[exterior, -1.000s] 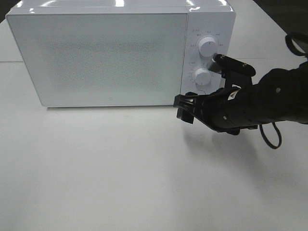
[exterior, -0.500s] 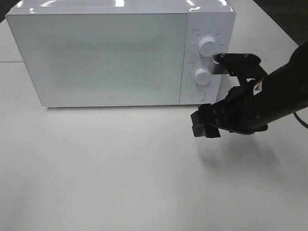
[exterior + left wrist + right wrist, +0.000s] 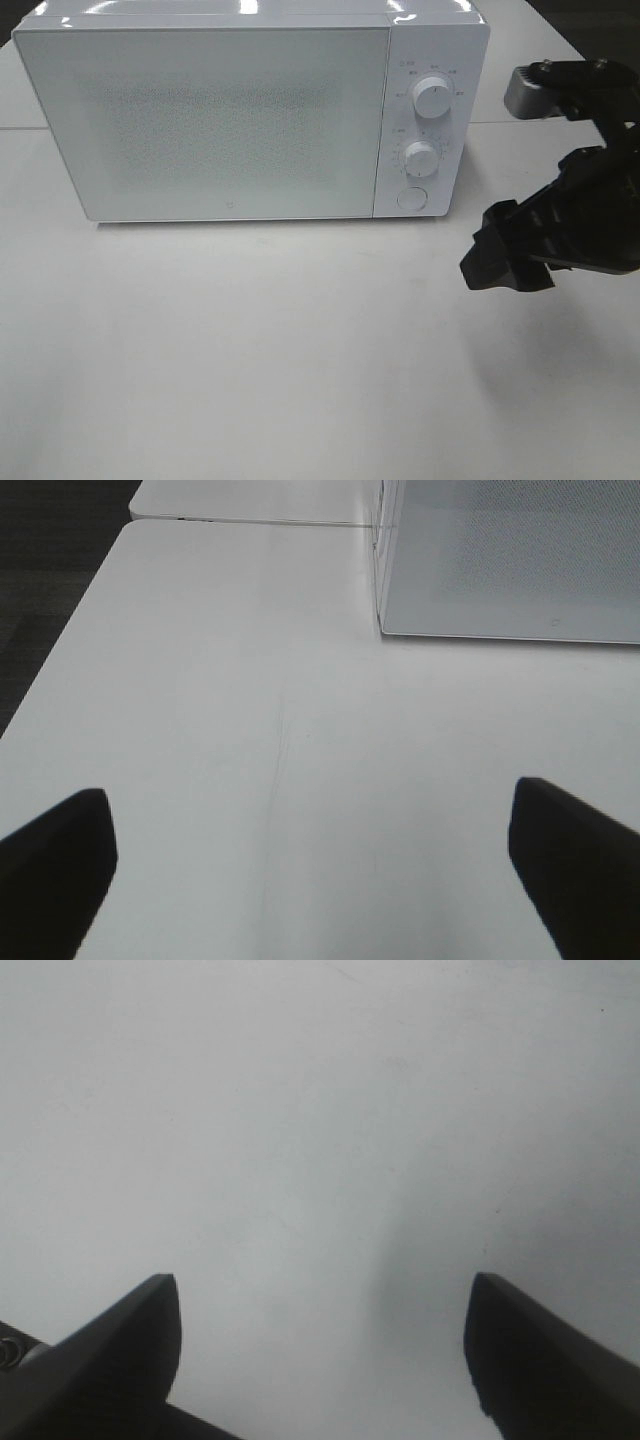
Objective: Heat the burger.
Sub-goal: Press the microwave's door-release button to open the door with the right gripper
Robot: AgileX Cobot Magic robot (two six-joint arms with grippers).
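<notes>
Microwave (image 3: 220,120) shut, we hold our right tool (image 3: 497,262) tilted down over the desk (image 3: 250,360) beside it, spread wide, empty; our left tool (image 3: 310,850), seemingly low, gapes empty too.

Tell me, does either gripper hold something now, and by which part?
Nothing is held. The left gripper and the right gripper are both open over the table.

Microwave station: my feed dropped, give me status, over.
Left gripper open, empty, over table. Right gripper open, empty, right of microwave. Door shut; burger not in view. Nothing blocking the door.
</notes>
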